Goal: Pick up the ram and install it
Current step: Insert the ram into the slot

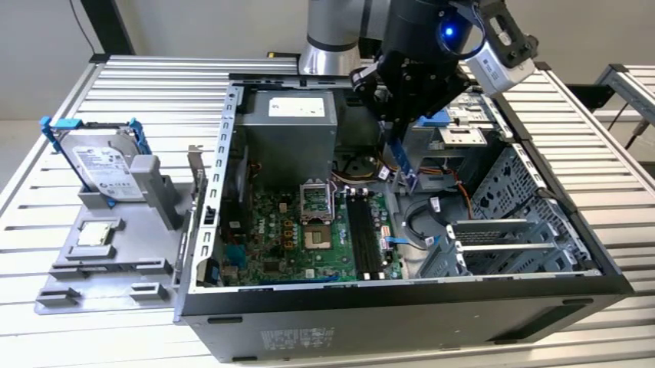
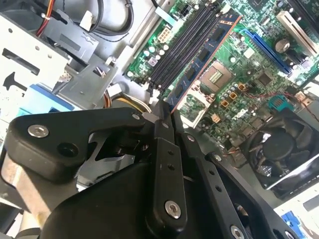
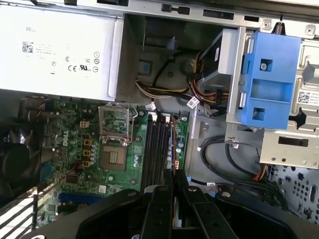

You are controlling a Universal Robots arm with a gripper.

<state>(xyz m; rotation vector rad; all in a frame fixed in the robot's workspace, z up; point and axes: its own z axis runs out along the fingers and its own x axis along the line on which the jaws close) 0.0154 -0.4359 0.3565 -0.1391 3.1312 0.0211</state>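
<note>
1. You have an open computer case (image 1: pixel 409 314) lying on a slatted metal table (image 1: pixel 153 84).
2. Inside it you see a green motherboard (image 1: pixel 276 245) with an open processor socket (image 3: pixel 112 157), and a grey power supply (image 1: pixel 291 130) beside the board.
3. At the exterior view's left, you find a grey holder (image 1: pixel 113 268). It carries a hard drive (image 1: pixel 103 165) upright in a blue frame, with a small square silver chip (image 1: pixel 95 234) lying flat near it.
4. In the first wrist view, note a blue bracket (image 3: pixel 269 79) on the drive cage.

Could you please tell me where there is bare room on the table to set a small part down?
The bare table slats at the exterior view's left, beyond the grey tray and behind the hard drive, are free. Inside the computer case it is crowded: the gripper holds the ram above the memory slots, with cables beside.
</note>
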